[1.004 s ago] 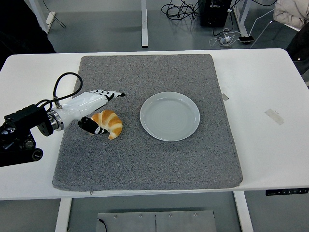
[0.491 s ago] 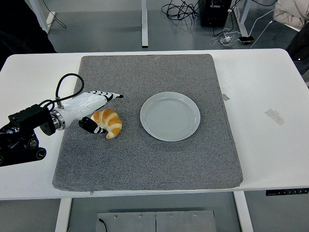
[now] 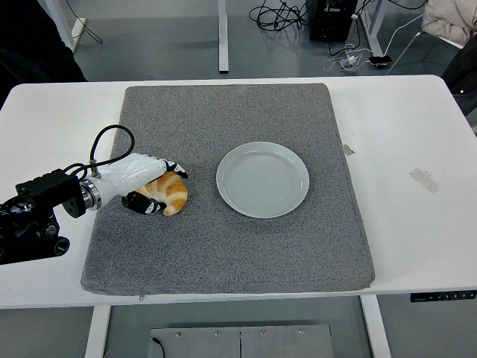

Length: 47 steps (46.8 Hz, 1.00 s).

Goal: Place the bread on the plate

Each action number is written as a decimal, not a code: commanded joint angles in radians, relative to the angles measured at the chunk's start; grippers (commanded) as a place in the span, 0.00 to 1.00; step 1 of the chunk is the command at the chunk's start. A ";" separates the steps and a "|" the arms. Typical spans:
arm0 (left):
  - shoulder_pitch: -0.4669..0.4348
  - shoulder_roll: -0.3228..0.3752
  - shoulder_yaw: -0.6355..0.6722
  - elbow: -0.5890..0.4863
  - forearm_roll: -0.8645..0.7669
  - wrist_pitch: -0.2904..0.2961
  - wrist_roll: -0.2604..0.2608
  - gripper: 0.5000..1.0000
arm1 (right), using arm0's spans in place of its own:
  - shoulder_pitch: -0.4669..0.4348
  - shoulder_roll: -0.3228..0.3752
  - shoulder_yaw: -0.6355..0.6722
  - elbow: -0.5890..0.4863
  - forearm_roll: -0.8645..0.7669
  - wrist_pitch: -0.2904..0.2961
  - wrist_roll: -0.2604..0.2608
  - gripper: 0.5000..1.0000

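One white worktop (image 3: 417,246) carries everything, and its near edge is bare. On it lies one grey mat (image 3: 223,246), which covers most of the middle and reaches almost to the near and far edges.

Toward the left edge of the mat sits one piece of bread (image 3: 171,194), a golden croissant, lying flat on the mat surface. The left hand (image 3: 141,179), white-shelled with dark fingertips, comes in from the worktop's left edge on a black arm and is curled over the croissant: the fingers drape over its far side and the thumb presses at its near left side, so the hand is pinching the bread. A black cable loops above the wrist.

One empty pale plate (image 3: 262,179) sits near the centre of the mat, just right of the bread but not touching it.

Near the worktop's right edge lies one strip of tape (image 3: 423,179).
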<state>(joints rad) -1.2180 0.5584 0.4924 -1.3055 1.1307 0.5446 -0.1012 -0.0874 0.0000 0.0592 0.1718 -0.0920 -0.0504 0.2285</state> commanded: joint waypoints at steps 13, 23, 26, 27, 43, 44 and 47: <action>-0.012 0.003 -0.009 0.000 -0.002 -0.003 -0.002 0.20 | 0.000 0.000 -0.001 0.000 0.000 0.000 0.000 1.00; -0.048 0.029 -0.049 0.000 -0.003 -0.014 -0.014 0.00 | 0.000 0.000 -0.001 0.000 0.000 0.001 0.000 1.00; -0.054 0.038 -0.054 0.000 -0.003 -0.014 -0.026 0.00 | 0.000 0.000 -0.001 0.000 0.000 0.000 0.000 1.00; -0.057 0.038 -0.055 0.000 -0.003 -0.014 -0.031 0.00 | 0.000 0.000 -0.001 0.000 0.000 0.000 0.000 1.00; -0.127 0.038 -0.115 -0.001 -0.003 -0.028 -0.035 0.00 | 0.000 0.000 -0.001 0.000 0.000 0.000 0.000 1.00; -0.136 0.038 -0.115 -0.001 -0.003 -0.029 -0.035 0.00 | 0.000 0.000 0.001 0.000 0.000 0.000 0.000 1.00; -0.158 0.040 -0.118 -0.001 -0.003 -0.037 -0.035 0.00 | 0.000 0.000 -0.001 0.000 0.000 0.000 0.000 1.00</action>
<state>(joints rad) -1.3572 0.5957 0.3768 -1.3070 1.1275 0.5137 -0.1368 -0.0874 0.0000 0.0586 0.1718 -0.0920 -0.0508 0.2286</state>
